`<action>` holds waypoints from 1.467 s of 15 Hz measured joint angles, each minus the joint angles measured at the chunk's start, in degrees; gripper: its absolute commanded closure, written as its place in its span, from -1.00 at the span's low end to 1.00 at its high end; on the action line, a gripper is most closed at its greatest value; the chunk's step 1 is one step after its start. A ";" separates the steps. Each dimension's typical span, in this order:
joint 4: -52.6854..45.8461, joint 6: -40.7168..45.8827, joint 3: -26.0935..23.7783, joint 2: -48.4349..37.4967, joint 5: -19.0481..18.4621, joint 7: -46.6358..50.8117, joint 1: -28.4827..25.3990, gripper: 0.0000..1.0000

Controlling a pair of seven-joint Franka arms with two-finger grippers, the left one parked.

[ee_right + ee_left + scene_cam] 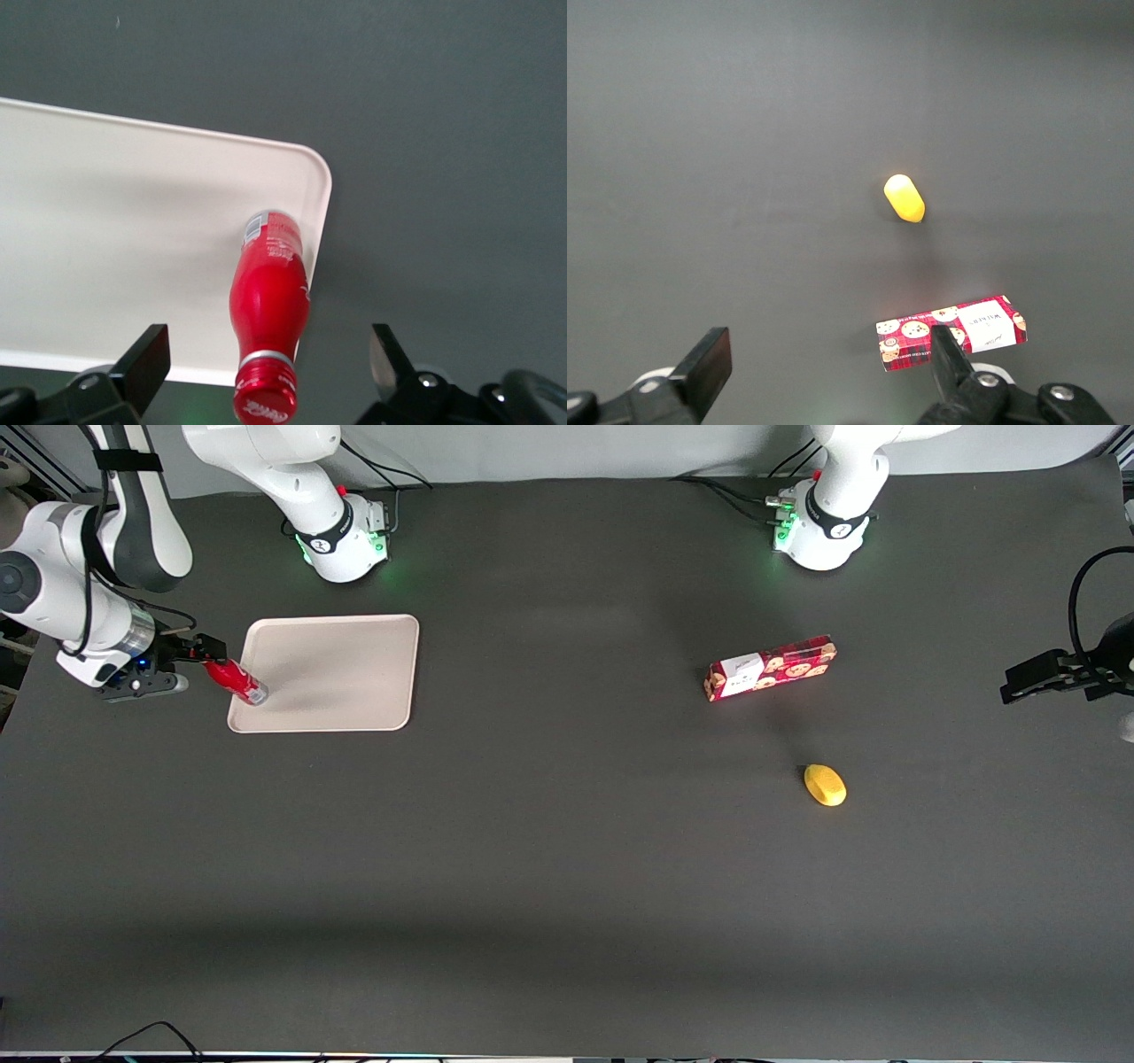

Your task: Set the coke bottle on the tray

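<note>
One relation to mind: the coke bottle (268,297) is lying straight out ahead of the pincer (266,350), in the gap between its two fingers (146,361).
Long axis: it is running directly away from the pincer, red cap nearest the palm, silvery base pointing outward and tilted down.
Pincer state: the jaws are standing wide apart, and neither finger appears to be touching the bottle, so nothing is being held.
Pincer place: the pincer (211,659) is hovering just outside the tray (354,669), at the corner nearest it.
Bottle place: the coke bottle (236,679) is lying across that corner, its base sitting just inside the low rim of the tray (106,177) while the cap end is hanging outside toward the pincer.
Judgement: the bottle looks only partly on the tray; whether the cap end is resting on the table cannot be told.
Writing: white script is showing on the cap and fine print near the base, neither legible.
</note>
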State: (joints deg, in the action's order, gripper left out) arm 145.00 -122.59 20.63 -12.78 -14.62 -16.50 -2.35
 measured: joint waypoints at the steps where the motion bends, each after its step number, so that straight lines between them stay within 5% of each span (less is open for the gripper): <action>1: -2.05 1.21 -0.37 -0.05 0.79 0.00 -0.10 -1.00; 6: -23.14 14.77 -8.28 0.22 10.52 3.57 -0.34 -1.00; 12: -48.20 23.91 -16.12 8.91 14.52 16.90 -0.72 -1.00; 22: -53.59 25.01 -18.51 13.95 14.84 24.17 -0.77 -1.00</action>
